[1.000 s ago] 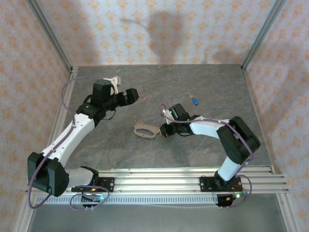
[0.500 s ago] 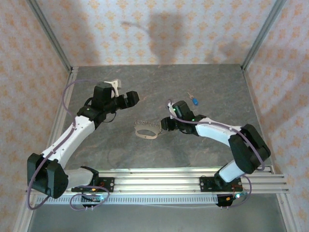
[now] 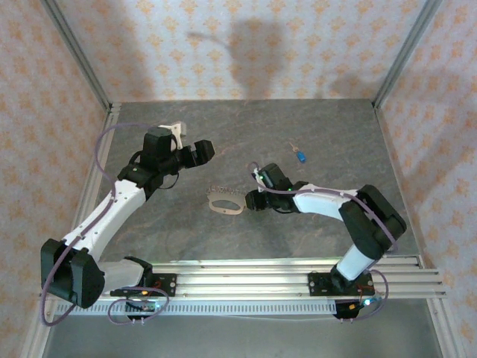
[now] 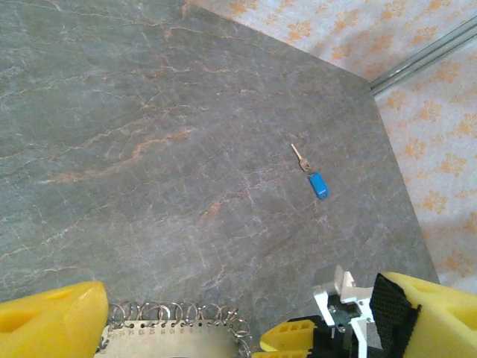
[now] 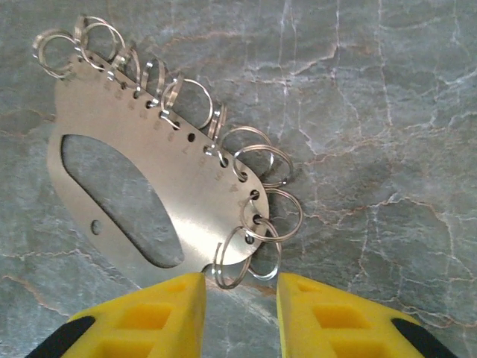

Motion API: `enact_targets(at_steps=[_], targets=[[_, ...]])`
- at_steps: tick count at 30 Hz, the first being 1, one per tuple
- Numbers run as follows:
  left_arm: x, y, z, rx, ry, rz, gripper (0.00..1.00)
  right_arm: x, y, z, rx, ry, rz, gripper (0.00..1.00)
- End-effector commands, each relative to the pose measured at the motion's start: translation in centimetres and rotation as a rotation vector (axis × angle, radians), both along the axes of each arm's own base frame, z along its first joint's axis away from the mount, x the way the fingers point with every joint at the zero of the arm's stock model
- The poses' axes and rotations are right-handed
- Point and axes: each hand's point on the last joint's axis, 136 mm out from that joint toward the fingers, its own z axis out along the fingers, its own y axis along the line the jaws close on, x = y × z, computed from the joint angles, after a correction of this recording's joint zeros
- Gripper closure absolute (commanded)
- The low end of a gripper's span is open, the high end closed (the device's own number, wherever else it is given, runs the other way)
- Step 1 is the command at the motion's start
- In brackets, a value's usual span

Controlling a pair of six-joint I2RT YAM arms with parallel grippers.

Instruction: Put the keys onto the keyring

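Over the last second the right arm's yellow fingers point(image 5: 168, 313) have gone from clenched at the right end of the keyring to slightly parted; the arm swung out and came back, while the keyring barely shifted and the left arm hardly stirred.

On the left, the left arm's yellow fingers point(image 4: 52, 321) stand wide apart and grasp nothing; they hang over the left half of the grey marbled bench point(image 3: 335, 127), pointing toward the middle. Next comes the keyring point(image 5: 175, 168), a thin flat oval plate of pale metal with an oval cut-out and a row of small wire split rings along one edge; it lies flat about midway between the left and right edges, nearer the near edge than the far one. Just beside its right end the right fingers are released, with bare bench showing between them and the end rings at the mouth of the gap. Further right, well apart and closer to the far edge, lies the tiny key point(image 4: 316, 183) with a bright blue plastic head and a thin metal shaft.

The plate looks stiff, light and slippery, awkward to lift while flat; its plain rim opposite the rings seems the best hold. The rings look springy; the key is likely best taken by its thicker blue head.
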Motion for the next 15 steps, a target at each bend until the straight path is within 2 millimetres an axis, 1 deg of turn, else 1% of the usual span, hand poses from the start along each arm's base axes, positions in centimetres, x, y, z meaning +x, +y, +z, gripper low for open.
enact_targets(at_steps=[1, 4, 10, 13, 15], targets=[[0.0, 0.1, 0.9, -0.004, -0.038, 0.012, 0.07, 0.1, 0.3, -0.8, -0.008, 0.013, 0.003, 0.70], [0.0, 0.1, 0.8, -0.001, -0.038, 0.014, 0.07, 0.2, 0.5, -1.1, -0.010, 0.017, 0.002, 0.71], [0.0, 0.1, 0.8, -0.001, -0.037, 0.014, 0.07, 0.7, 0.7, -1.1, -0.019, 0.008, -0.002, 0.80], [0.0, 0.1, 0.6, 0.000, -0.033, 0.014, 0.07, 0.8, 0.8, -0.7, -0.013, 0.000, -0.001, 0.81], [0.1, 0.1, 0.6, 0.002, -0.034, 0.013, 0.07, 0.9, 0.9, -0.1, -0.001, -0.010, -0.002, 0.79]])
